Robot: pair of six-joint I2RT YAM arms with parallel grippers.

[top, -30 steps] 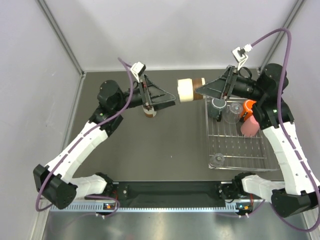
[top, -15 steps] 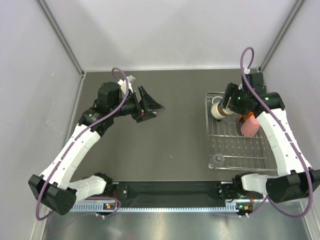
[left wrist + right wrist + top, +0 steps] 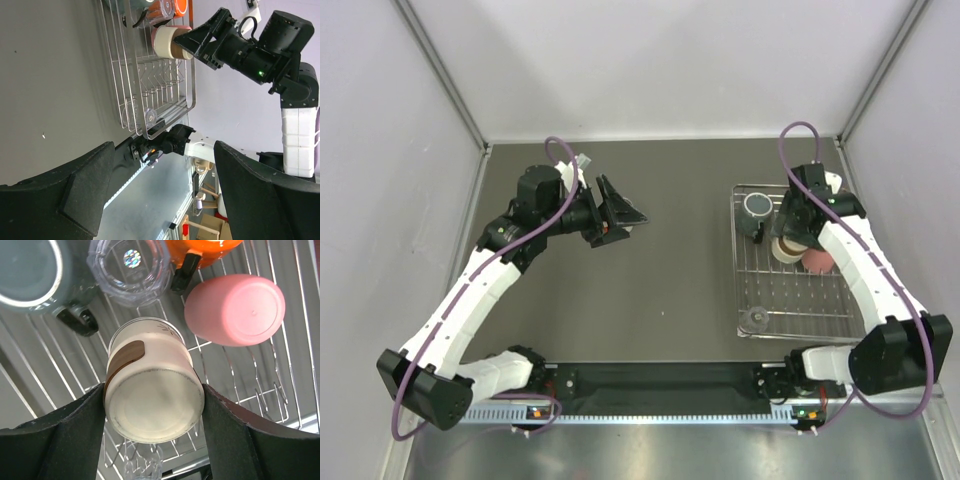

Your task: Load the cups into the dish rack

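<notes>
dark tabletop (image 3: 660,280), wire dish rack (image 3: 737,262), right tool (image 3: 155,416) clamped on cream brown-banded cup (image 3: 150,372), left tool (image 3: 164,148) apart

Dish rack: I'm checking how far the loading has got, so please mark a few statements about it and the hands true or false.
1. The right hand holds a cream cup over the rack. True.
2. The left hand grips a cup. False: it is open and empty, over the table away from the rack.
3. A pink cup is in the rack. True.
4. No clear cup is in the rack. False: a clear cup sits there beside a dark cup.
</notes>
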